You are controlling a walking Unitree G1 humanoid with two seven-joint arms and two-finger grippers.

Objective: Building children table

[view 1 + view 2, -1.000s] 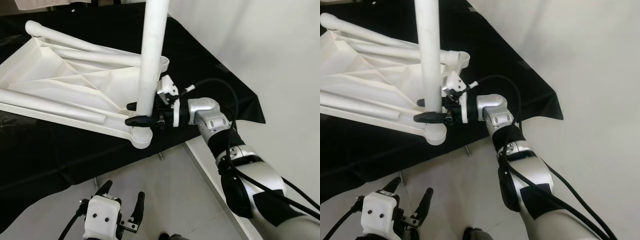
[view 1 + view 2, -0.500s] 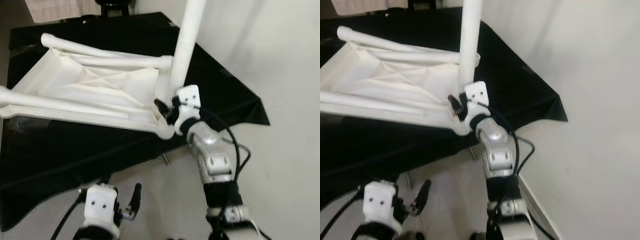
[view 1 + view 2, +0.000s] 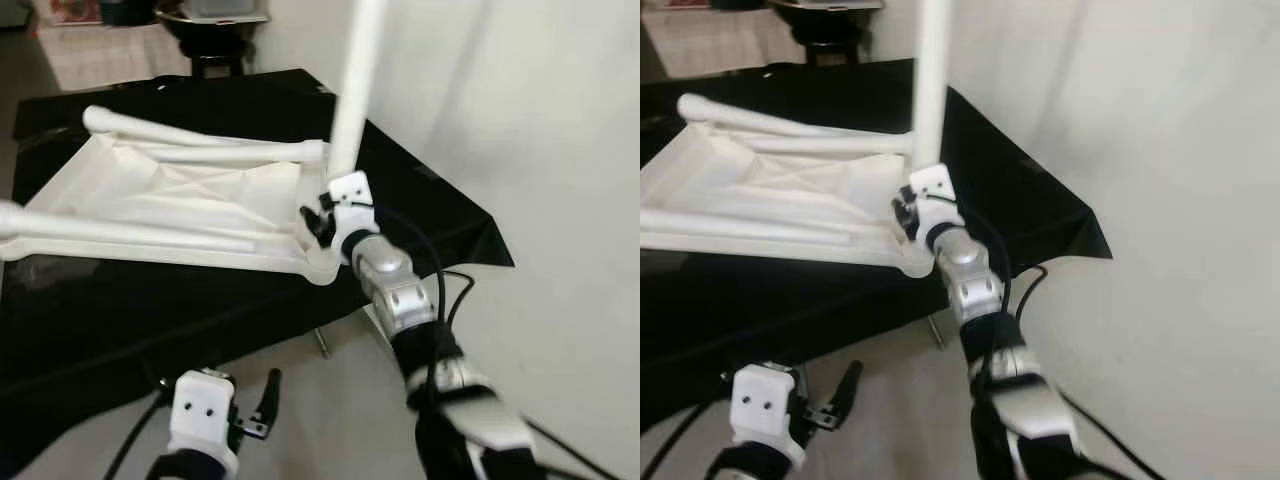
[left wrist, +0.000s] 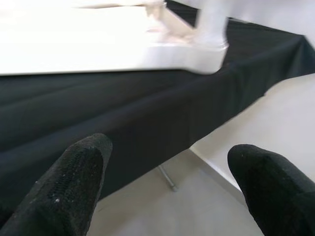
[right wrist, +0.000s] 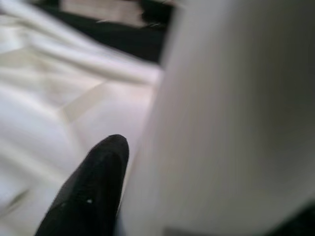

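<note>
White table leg [image 3: 352,90] stands upright, pinched by the right hand [image 3: 320,215]; left hand [image 3: 255,405] hangs spread.

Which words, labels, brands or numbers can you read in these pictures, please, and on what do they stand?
None: no readable text anywhere.
The white tabletop, the upright leg at the right gripper, the black cloth and the left gripper bear no lettering.
</note>
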